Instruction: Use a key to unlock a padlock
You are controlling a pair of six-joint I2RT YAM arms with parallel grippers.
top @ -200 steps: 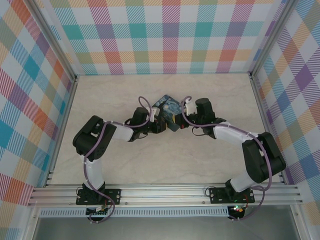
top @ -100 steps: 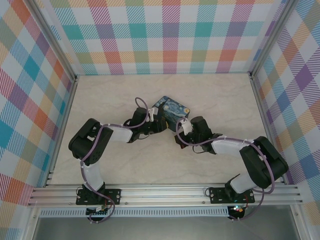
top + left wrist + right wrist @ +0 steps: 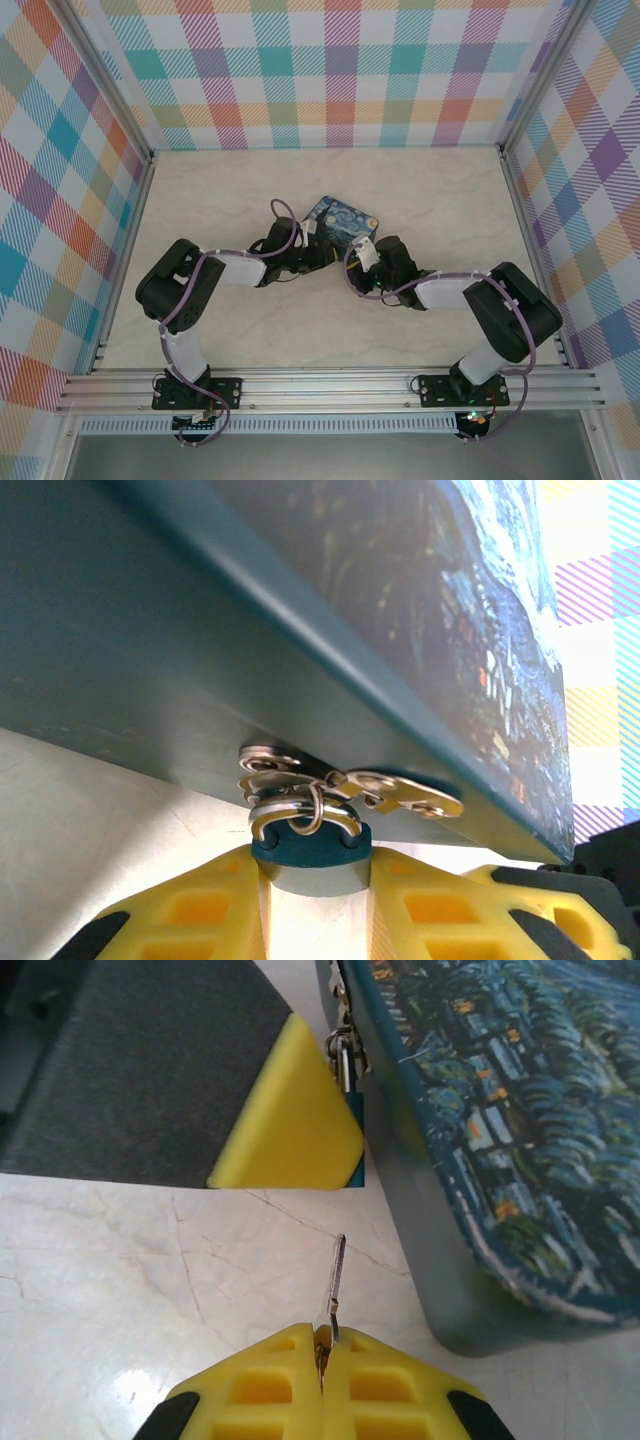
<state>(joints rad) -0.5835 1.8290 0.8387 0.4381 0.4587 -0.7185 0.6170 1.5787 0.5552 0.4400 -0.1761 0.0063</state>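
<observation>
Your left tool (image 3: 312, 878) clamps the padlock (image 3: 310, 845), hung against the tin (image 3: 200, 630). Your right tool (image 3: 322, 1352) pinches the key (image 3: 336, 1285), blade short of the padlock. Judged: insertion pending; align tip with keyway.

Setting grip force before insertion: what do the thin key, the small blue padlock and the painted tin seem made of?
Thin grey metal key: bare metal, likely steel; its edge glints. Small blue padlock: body coated matte blue, core unclear; silver shackle polished metal. Dark blue rectangular tin: seemingly sheet metal, printed painting, soft sheen.
</observation>
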